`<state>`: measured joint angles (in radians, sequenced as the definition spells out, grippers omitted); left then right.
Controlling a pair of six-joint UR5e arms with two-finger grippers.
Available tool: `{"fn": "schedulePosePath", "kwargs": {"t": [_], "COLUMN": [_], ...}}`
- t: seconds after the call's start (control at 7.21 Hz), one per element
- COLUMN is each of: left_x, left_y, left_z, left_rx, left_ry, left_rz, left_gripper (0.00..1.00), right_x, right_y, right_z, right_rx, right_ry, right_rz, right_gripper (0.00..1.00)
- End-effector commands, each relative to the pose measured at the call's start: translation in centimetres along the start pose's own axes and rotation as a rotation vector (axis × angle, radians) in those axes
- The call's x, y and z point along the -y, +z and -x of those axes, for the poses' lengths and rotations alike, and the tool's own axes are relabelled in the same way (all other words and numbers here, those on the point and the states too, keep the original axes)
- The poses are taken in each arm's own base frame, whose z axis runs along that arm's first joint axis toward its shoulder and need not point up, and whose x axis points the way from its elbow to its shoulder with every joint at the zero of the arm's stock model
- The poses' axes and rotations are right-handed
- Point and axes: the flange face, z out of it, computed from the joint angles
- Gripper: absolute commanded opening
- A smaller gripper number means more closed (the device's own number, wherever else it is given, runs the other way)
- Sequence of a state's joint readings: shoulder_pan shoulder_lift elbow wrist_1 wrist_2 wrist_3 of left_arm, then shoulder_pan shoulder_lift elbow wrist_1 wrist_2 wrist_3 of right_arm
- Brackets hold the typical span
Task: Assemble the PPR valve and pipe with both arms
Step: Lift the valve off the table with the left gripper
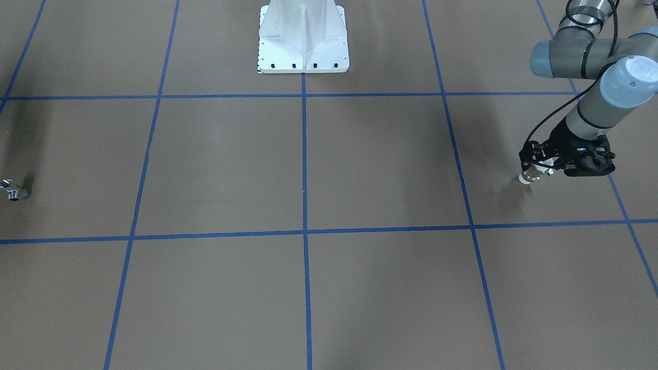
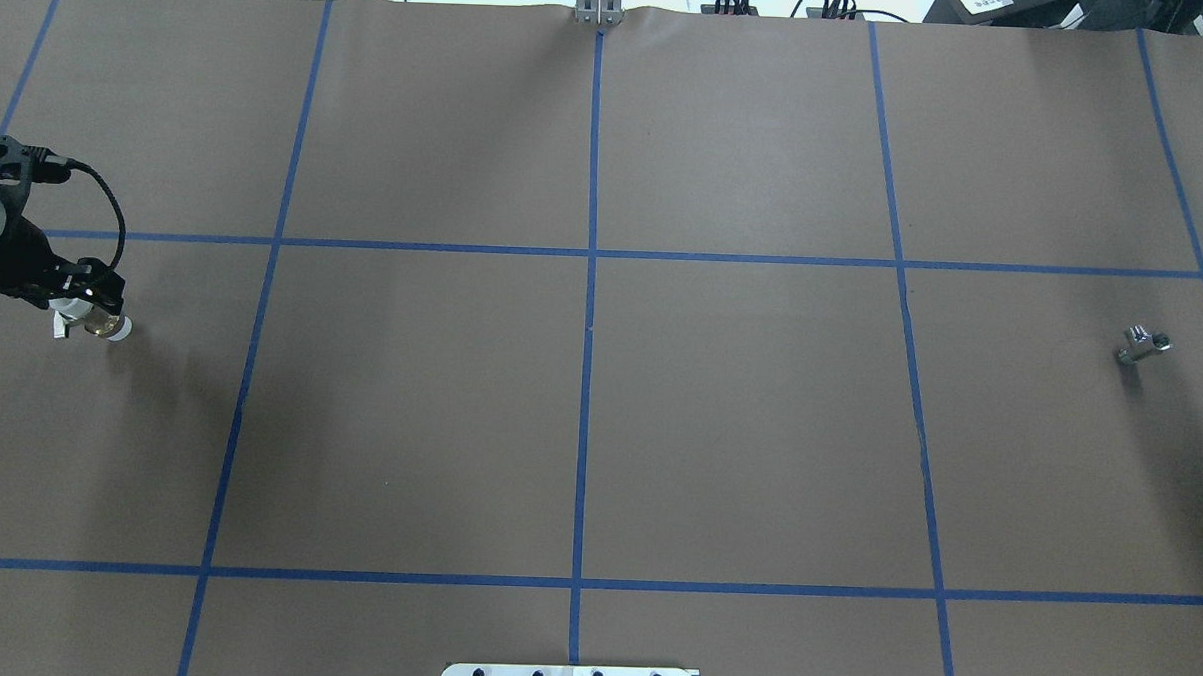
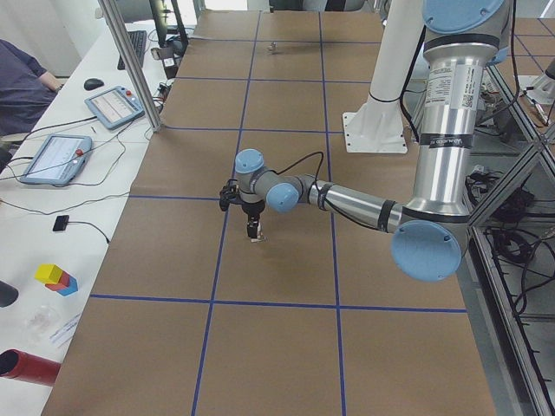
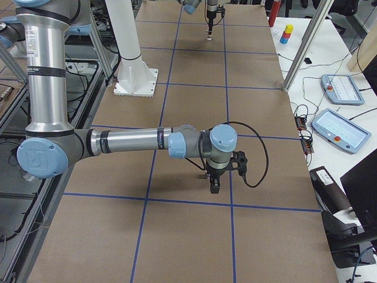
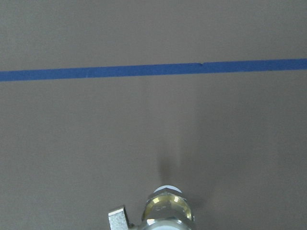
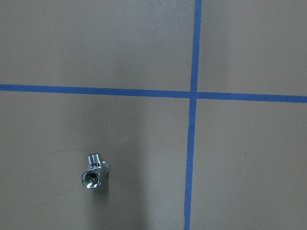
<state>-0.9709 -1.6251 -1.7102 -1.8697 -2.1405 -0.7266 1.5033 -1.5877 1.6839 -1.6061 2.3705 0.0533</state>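
The PPR valve (image 1: 529, 177), white ends with a brass middle, stands between the fingers of my left gripper (image 1: 535, 170) on the brown table at my far left. It also shows in the overhead view (image 2: 97, 322) and at the bottom edge of the left wrist view (image 5: 165, 211). The left gripper (image 2: 78, 300) is still open and starting to close on it. The pipe (image 1: 14, 191), a shiny silver fitting, lies alone on the table at my far right (image 2: 1142, 344). The right wrist view shows it at lower left (image 6: 94, 172). My right gripper (image 4: 215, 187) hovers over that area; I cannot tell if it is open.
The white robot base (image 1: 303, 41) stands at the middle of my table edge. Blue tape lines (image 2: 590, 278) grid the brown table. A side desk with tablets (image 3: 54, 158) and cables runs along the far side, beyond a metal post (image 3: 130, 65).
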Motion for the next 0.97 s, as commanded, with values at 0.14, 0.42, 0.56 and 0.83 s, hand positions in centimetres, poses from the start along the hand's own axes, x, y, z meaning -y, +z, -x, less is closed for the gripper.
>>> {"fn": "schedulePosePath", "kwargs": {"t": [0.14,0.42,0.56,0.83], "left_x": [-0.1,0.0,-0.4,-0.2], "left_y": [-0.1,-0.7,-1.7,-4.8], "left_z": [-0.1,-0.1,-0.3,-2.1], "left_rx": [-0.002,-0.006,-0.011,-0.023], "left_ry": [0.001,-0.003,0.005,0.005], "left_rz": [-0.001,-0.007,-0.025,-0.038], "left_gripper": [0.54,0.15,0.0,0.0], "right_x": [0.0,0.1,0.1,0.2], "right_y": [0.0,-0.1,-0.2,-0.4], "right_z": [0.0,0.1,0.2,0.4], "right_rx": [0.001,0.001,0.001,0.001], "right_ry": [0.002,0.004,0.002,-0.001], "right_rz": [0.0,-0.002,-0.005,-0.008], "right_gripper": [1.0,1.0,1.0,1.0]}}
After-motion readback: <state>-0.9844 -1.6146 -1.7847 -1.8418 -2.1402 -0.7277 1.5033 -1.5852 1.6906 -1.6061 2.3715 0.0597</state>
